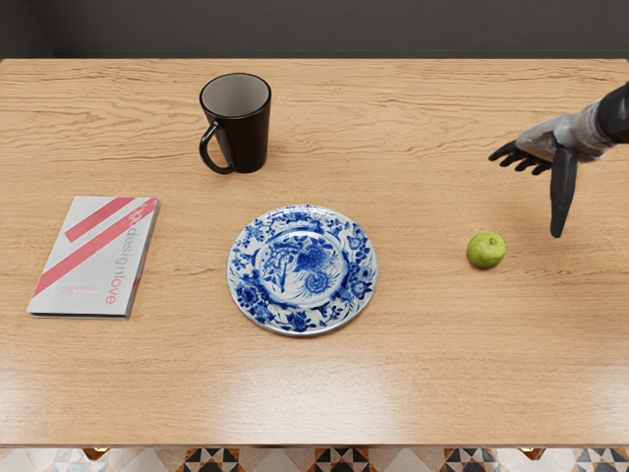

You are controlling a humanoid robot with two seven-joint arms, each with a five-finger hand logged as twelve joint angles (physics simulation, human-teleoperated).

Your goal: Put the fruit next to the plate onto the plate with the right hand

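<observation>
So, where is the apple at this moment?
In the head view the apple lies on the table, to the right of the plate and apart from it, below the open right robot hand.

You look down on 1 light wooden table (442, 393) with a fine horizontal grain and a soft pale sheen near its front edge, a dark grey wall (314, 25) running behind its far edge and a strip of patterned tile floor (344, 460) showing below it.

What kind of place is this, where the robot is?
Probably a home dining or kitchen table: a blue patterned plate, a black mug and a green apple sit on wood.
</observation>
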